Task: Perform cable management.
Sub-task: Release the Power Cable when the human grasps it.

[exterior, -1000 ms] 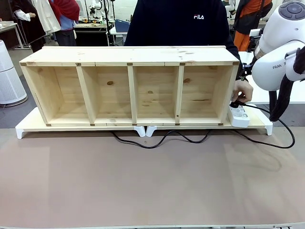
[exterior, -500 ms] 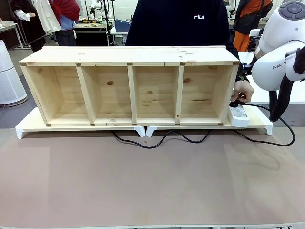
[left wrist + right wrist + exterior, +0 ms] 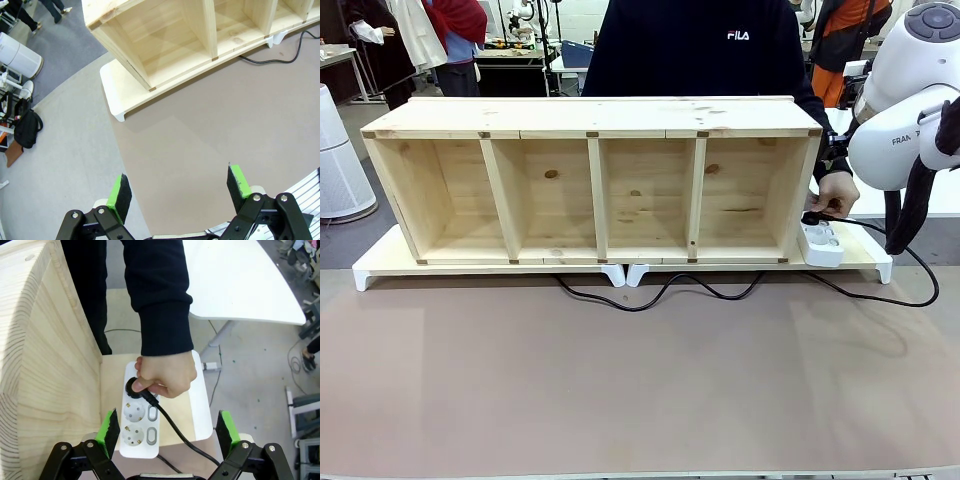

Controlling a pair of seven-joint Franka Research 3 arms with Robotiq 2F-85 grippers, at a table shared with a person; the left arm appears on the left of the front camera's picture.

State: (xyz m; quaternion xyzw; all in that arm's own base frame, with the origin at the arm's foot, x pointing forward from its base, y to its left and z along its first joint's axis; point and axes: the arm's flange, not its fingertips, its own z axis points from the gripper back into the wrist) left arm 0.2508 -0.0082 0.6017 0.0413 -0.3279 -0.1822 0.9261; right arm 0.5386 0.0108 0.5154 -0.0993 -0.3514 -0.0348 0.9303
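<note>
right gripper (image 3: 166, 432) hovering open above power strip (image 3: 142, 432) at board's (image 3: 112, 385) right end; hand (image 3: 165, 374) gripping plug (image 3: 136, 386) of cable (image 3: 182, 432); left gripper (image 3: 181, 192) open over tabletop.

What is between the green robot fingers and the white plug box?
Nothing: in the right wrist view the open right gripper hangs above the power strip, only air between. The person's hand grips the plug.
</note>
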